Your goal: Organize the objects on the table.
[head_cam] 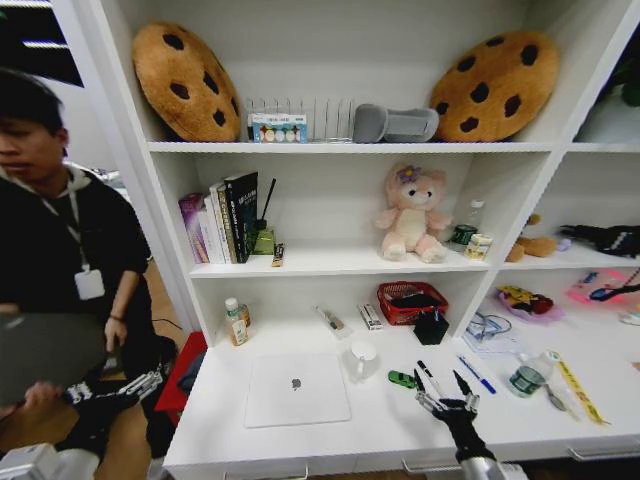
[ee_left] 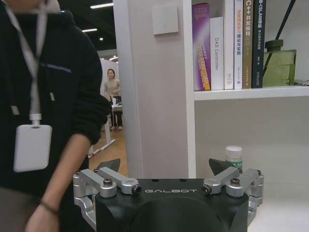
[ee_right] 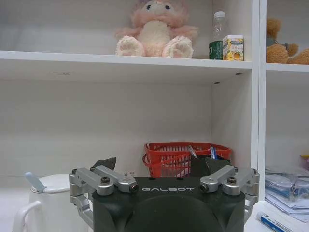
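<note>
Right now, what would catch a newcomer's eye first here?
The silver laptop lies closed on the white desk, left of a white mug and a tiny green toy car. The right hand hovers open over the desk front near the pens; the left hand hangs off the desk's left end.

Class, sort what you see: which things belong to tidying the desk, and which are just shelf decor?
Job:
slim silver laptop
tiny green toy car
blue pen
black pen
long white desk

Lying about:
pink plush bear
brown cookie-shaped cushions
upright books
</note>
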Robot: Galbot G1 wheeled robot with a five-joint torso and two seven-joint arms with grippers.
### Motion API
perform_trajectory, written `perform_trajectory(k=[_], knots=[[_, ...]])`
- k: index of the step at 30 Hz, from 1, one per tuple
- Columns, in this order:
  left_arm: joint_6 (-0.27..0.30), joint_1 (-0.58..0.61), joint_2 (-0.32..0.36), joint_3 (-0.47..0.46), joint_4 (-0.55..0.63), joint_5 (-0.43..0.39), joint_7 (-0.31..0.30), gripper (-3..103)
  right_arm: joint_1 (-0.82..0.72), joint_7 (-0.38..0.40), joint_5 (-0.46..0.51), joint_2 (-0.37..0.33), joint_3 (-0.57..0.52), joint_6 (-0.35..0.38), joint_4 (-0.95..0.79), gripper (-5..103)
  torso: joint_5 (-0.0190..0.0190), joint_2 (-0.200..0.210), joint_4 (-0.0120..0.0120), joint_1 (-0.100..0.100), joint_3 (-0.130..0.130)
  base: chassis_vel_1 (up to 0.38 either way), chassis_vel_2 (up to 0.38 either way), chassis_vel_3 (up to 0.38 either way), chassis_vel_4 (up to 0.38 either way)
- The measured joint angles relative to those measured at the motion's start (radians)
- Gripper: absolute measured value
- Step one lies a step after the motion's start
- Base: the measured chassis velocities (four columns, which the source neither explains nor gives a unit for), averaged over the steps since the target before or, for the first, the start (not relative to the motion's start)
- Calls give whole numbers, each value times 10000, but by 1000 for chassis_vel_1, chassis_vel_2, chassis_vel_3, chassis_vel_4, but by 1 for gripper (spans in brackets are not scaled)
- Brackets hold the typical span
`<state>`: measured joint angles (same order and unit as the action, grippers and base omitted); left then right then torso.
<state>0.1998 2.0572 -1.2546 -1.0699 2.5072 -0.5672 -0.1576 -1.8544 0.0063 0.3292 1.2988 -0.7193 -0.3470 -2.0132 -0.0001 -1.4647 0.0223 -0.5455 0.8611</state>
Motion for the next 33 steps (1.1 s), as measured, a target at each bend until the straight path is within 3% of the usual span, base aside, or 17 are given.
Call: perform_trajectory(k=[33], knots=[[103,99,-16,-144,-66,-135,-138,100,235,-287,-37,229,199,-414,341,100,0,0,0,-2,0,0,0,0,0]])
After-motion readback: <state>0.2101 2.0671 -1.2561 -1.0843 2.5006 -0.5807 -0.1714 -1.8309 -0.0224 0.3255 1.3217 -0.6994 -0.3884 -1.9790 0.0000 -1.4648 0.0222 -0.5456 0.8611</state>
